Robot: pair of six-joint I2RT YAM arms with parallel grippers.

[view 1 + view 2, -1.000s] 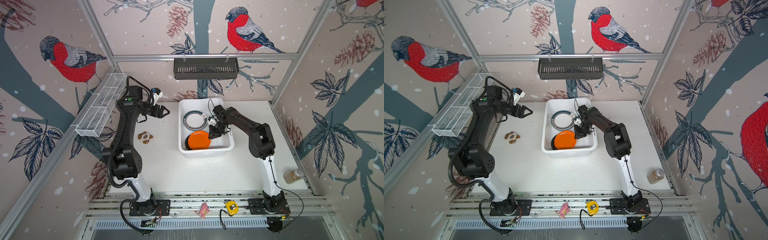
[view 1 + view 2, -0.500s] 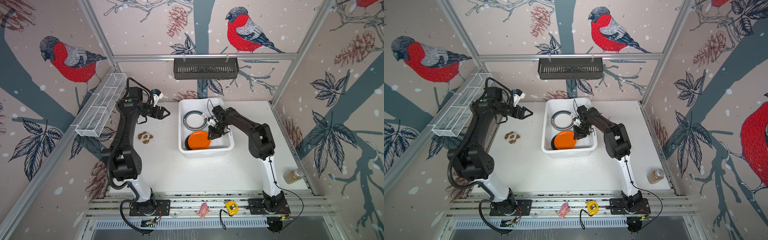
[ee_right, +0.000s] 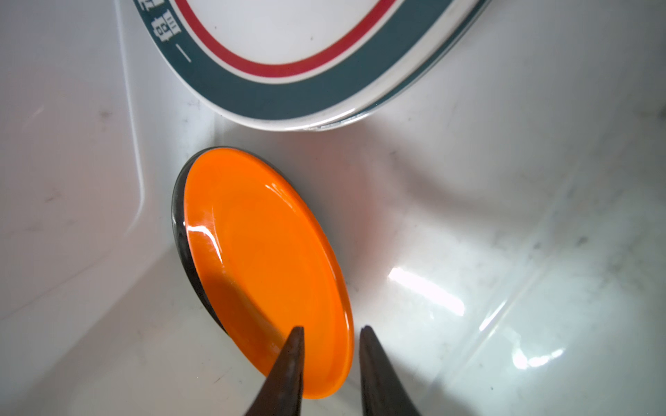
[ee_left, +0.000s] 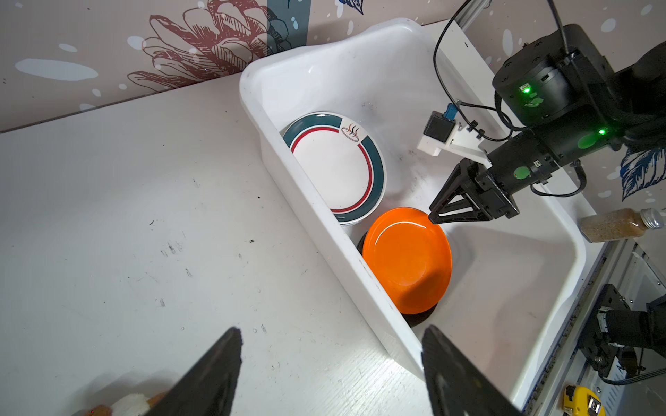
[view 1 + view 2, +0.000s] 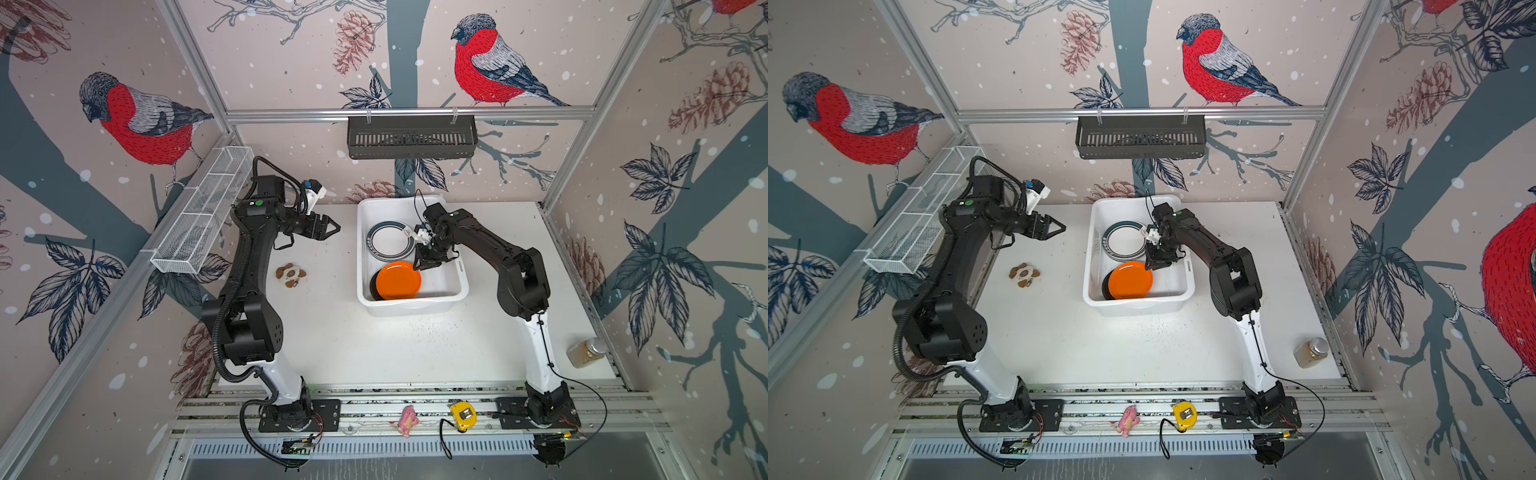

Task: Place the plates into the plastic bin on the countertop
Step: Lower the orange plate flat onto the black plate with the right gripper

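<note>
Orange plate (image 3: 259, 252) has its rim between the parted right gripper (image 3: 331, 328); left gripper (image 4: 331, 329) spread wide.

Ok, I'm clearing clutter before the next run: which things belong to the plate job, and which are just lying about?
Job: white rectangular plastic bin; round orange plate on round black plate; round white plate with teal band and red ring; white countertop.
Lying about: small brown-and-white toy; clear jar of brown grains; yellow tape measure; pink toy; black slotted basket; white wire-mesh tray.
</note>
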